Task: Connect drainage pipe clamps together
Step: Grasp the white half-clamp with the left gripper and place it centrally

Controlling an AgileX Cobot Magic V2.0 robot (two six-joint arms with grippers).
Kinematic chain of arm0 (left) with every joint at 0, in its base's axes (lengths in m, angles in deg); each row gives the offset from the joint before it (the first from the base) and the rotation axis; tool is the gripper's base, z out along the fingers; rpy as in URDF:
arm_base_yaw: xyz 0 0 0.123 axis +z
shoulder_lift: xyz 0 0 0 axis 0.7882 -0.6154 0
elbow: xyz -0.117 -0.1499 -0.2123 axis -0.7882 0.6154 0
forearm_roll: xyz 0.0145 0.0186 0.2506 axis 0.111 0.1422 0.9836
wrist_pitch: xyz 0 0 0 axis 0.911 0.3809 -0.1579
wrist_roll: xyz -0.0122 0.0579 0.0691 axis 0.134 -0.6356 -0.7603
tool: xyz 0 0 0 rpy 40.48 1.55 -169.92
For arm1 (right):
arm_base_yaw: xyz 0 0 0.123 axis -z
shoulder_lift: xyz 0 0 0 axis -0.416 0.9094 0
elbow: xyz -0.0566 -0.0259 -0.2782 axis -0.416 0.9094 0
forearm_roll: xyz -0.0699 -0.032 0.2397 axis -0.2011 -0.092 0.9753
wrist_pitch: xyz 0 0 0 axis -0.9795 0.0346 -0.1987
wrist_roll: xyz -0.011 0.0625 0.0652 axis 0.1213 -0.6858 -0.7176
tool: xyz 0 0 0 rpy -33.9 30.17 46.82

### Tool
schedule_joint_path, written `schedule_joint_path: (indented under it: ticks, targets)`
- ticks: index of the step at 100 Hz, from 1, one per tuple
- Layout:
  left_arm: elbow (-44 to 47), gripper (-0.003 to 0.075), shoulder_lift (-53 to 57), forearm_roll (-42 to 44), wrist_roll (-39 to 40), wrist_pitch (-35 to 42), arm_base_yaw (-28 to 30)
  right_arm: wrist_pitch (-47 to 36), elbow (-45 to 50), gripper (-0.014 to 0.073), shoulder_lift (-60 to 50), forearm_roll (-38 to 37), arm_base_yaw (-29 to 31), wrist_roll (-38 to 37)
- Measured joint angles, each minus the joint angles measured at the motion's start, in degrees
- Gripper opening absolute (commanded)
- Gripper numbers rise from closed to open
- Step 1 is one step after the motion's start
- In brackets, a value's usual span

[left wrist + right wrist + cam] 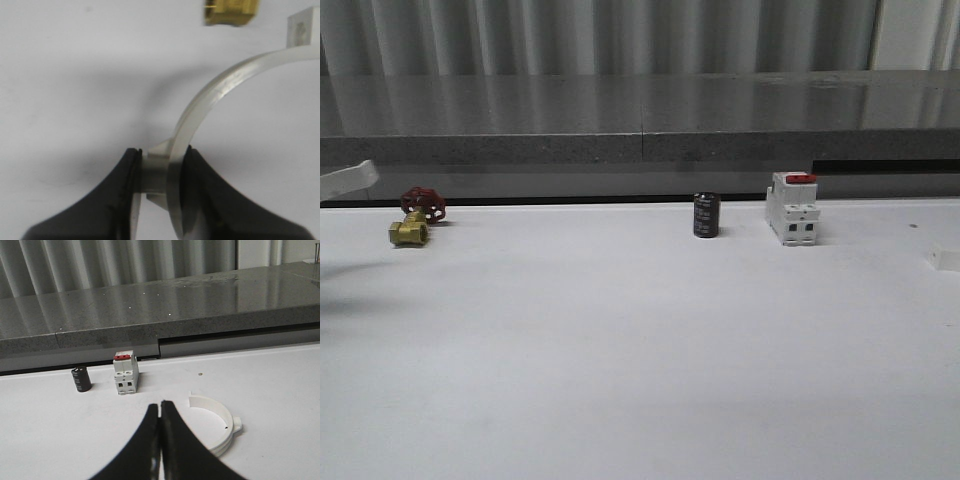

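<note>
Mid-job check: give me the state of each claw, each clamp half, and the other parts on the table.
Left claw: shut on left clamp half.
Left clamp half: gripped at the middle of its arc.
Right claw: shut, holding nothing.
Right clamp half: lying on the table, free.
Breaker: upright.
Black cylinder: upright.
Brass valve: resting on the table.

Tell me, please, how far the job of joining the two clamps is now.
Early stage. Done: the left gripper is shut on one clamp half. In hand: that half is gripped at the middle of its arc. Left: the other half lies on the table, ungrasped; the right gripper is shut, empty. Nothing joined yet.
</note>
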Motion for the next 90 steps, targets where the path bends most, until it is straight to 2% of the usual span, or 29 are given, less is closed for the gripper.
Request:
schedule_joint_path:
  ticks: [28,42,66,90]
  targets:
    - [0.37,-0.0007,-0.37,4.81,16.31,2.90,-16.29,0.00,0.00,-0.0067,0.00,0.00,0.00,0.00]
    - [0.37,-0.0007,-2.77,7.33,23.93,5.34,-22.42,0.00,0.00,-0.0067,0.00,0.00,0.00,0.00]
    - [0.16,-0.0007,-7.86,11.85,32.58,7.38,-27.87,0.00,0.00,-0.0067,0.00,0.00,0.00,0.00]
    - [-0.97,-0.0006,-10.69,13.03,35.26,9.11,-29.29,0.00,0.00,-0.0067,0.00,0.00,0.00,0.00]
